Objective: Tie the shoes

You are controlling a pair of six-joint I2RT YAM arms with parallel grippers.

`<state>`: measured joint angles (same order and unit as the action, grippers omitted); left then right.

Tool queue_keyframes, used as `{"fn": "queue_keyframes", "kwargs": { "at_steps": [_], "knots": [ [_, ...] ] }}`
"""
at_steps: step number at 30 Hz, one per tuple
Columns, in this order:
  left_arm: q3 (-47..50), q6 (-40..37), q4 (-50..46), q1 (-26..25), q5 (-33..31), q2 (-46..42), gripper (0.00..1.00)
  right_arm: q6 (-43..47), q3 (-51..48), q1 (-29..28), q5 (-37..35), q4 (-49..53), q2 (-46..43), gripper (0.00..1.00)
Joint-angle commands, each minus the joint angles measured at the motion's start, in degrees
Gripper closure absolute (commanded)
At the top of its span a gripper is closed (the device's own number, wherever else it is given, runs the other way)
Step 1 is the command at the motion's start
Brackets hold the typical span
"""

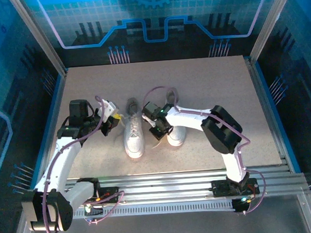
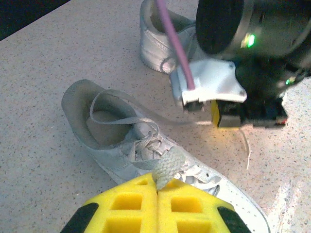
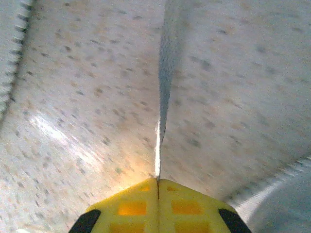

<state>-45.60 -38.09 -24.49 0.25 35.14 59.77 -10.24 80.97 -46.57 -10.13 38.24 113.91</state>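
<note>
Overhead, shows two white shoes side by side and just apart near the middle of a speckled table [image 1: 206, 81], toes toward the arm bases. Left shoe [image 1: 134, 136] in plain sight, dark opening at the far end. Right shoe [image 1: 176, 139] partly covered by the right arm [image 1: 219, 126]. Left fingers [image 1: 115, 119] just beside the left shoe's left side, level with its lacing. Right fingers [image 1: 158, 132] low in the gap between the two shoes.

Closer, from the left wrist: yellow left fingers [image 2: 157, 194] pressed together, pinching a flat woven lace end [image 2: 167, 167] directly above the lacing of the left shoe [image 2: 112, 141]. Beyond, a second lace [image 2: 160, 116] stretching from that shoe's collar across to the right fingers [image 2: 217, 114]. Behind them, the right shoe [image 2: 155, 48], heel nearest, on the table [image 2: 48, 58].

Closer still, from the right wrist: yellow right fingers [image 3: 158, 187] shut tight, nipping the second lace [image 3: 164, 77], drawn out as a thin pale strip straight ahead over the blurred table [image 3: 82, 97]. At the left border and lower right corner, toothed pale edges, too blurred to name.
</note>
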Motion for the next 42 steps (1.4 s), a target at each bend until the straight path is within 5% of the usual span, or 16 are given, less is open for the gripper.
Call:
{"fn": "queue_keyframes", "kwargs": {
  "at_steps": [1, 6, 13, 16, 20, 24, 30, 37, 42],
  "knots": [
    [-1.27, -1.05, -1.57, -0.16, 1.31, -1.60, 1.00, 1.97, 2.75, 3.73, -2.32, 1.40, -8.48, 1.00],
    [-0.06, 0.29, -0.09, -0.58, 3.75, -2.65, 1.00, 6.44, 19.79, 5.15, -1.14, -0.64, -5.72, 1.00],
    [3.24, 1.95, 3.34, -1.54, 6.09, -7.96, 1.00, 8.00, 58.58, -1.58, 15.77, 4.54, 16.64, 1.00],
    [5.02, 2.74, 4.94, -2.26, 6.42, -9.52, 1.00, 7.34, 64.47, -4.53, 22.04, 3.57, 21.15, 1.00],
    [5.24, 2.46, 4.27, -2.54, 5.61, -9.76, 1.00, 7.15, 59.47, -5.52, 22.62, 0.96, 18.33, 0.68],
    [4.50, 3.31, 4.40, -2.54, 4.64, -8.43, 1.00, 5.96, 52.71, -3.06, 21.65, -0.80, 12.27, 0.51],
    [0.53, 4.56, 2.43, -2.47, 4.93, -4.01, 1.00, 8.90, 30.70, 1.46, 20.50, -12.05, -2.07, 0.46],
    [-6.92, 4.00, -4.12, -2.11, 5.12, 1.72, 1.00, 15.66, -10.87, 4.05, 24.18, -46.69, -21.95, 0.35],
    [-12.20, 4.21, -7.37, -1.90, 5.48, 5.01, 1.00, 17.41, -12.31, 3.09, 27.99, -49.32, -20.02, 0.29]
  ]
}}
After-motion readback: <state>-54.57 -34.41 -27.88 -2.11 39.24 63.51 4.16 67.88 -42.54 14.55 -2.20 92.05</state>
